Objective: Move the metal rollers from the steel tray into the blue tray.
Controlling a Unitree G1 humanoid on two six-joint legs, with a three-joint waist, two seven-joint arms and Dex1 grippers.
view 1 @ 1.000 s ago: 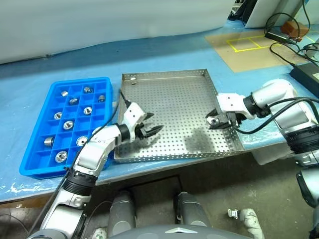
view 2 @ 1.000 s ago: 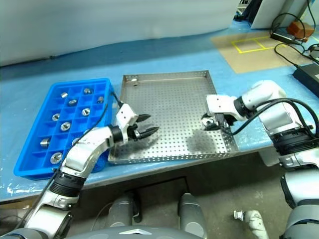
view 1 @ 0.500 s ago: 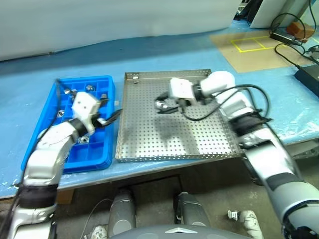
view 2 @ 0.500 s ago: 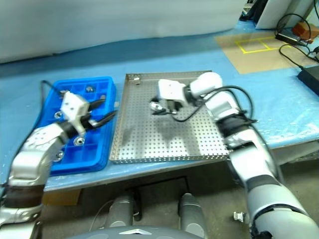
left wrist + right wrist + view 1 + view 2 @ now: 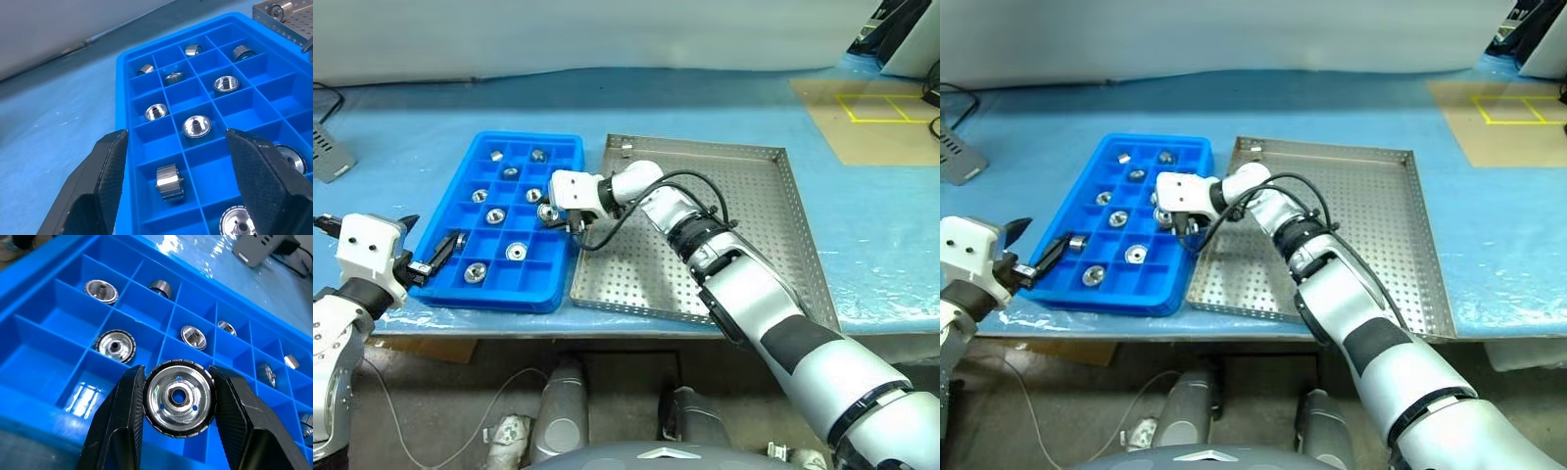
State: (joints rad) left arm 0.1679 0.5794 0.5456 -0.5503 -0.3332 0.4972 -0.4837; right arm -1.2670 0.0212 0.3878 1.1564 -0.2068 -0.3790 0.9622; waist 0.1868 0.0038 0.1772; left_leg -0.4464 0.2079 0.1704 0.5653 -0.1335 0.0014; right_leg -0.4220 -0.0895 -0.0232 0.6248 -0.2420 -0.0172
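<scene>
Right claw holds a roller over the near-right edge of the blue tray, with free cells just beneath it.

The right claw (image 5: 177, 404) is clamped on one metal roller (image 5: 177, 397), gripped by its rim with the central hole facing the wrist camera; it hangs above the blue tray (image 5: 447, 289) on the side next to the steel tray (image 5: 773, 255), whose perforated floor still has one roller in the far-left corner. Empty compartments lie directly below and just beyond the fingertips, so the drop looks short and downward. The left claw (image 5: 178, 161) stands spread wide and empty at the tray's opposite edge, off the bench (image 5: 401, 127), farther from those cells.
</scene>
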